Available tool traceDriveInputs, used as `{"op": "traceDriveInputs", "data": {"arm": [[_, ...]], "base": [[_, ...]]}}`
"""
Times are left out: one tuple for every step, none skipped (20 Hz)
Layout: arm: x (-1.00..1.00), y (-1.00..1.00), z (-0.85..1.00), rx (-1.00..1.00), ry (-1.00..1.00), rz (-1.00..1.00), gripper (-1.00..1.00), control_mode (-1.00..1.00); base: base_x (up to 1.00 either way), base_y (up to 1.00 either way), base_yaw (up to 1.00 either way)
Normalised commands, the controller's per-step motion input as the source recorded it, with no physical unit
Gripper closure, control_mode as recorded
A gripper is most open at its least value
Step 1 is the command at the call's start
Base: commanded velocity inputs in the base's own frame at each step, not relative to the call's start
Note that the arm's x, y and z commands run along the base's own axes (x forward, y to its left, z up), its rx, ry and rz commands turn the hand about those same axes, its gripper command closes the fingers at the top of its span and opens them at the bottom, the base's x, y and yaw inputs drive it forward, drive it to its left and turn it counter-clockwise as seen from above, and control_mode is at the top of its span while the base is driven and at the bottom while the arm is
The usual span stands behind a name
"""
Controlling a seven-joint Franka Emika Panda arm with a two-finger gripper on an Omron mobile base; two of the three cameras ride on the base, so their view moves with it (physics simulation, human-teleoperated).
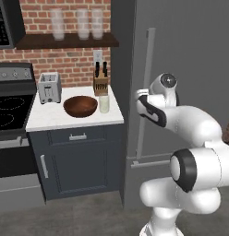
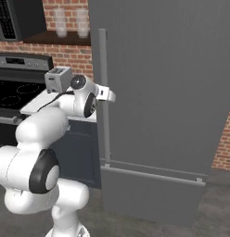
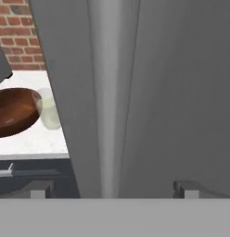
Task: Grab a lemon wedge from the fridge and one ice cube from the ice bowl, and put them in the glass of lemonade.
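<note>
Hand view shows the gripper [image 3: 110,189] with its jaws spread wide and holding nothing, one grey tip on each side of the long pale bar handle [image 3: 110,92] of the fridge [image 3: 182,92], whose door is smooth, matte dark grey and closed. On the white bench [image 1: 51,117], the ice bowl [image 1: 80,106] is round, of glossy reddish-brown wood. Just beside it stands the glass of lemonade [image 1: 104,104], a short clear cylinder with pale creamy liquid.
</note>
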Motion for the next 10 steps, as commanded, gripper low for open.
{"op": "traceDriveInputs", "data": {"arm": [[0.49,0.0,-0.03,0.0,0.0,0.0,-1.0,-1.0],[0.49,0.0,0.0,0.0,0.0,0.0,-1.0,-1.0],[0.5,0.0,0.0,0.0,0.0,0.0,-1.0,-1.0],[0.47,0.0,0.0,0.0,0.0,0.0,-1.0,-1.0],[0.43,0.0,0.0,0.0,0.0,0.0,-1.0,-1.0],[0.41,0.0,0.0,0.0,0.0,0.0,-1.0,-1.0],[0.38,0.0,0.0,0.0,0.0,0.0,-1.0,-1.0],[0.39,0.0,0.0,0.0,0.0,0.0,-1.0,-1.0],[0.43,0.0,0.0,0.0,0.0,0.0,-1.0,-1.0],[0.46,0.0,0.0,0.0,0.0,0.0,-1.0,-1.0]], "base": [[0.0,0.0,0.0],[0.0,0.0,0.0],[0.0,0.0,0.0],[0.0,0.0,0.0],[0.0,0.0,0.0],[0.0,0.0,0.0],[0.0,0.0,0.0],[0.0,0.0,0.0],[0.0,0.0,0.0],[0.0,0.0,0.0]]}}
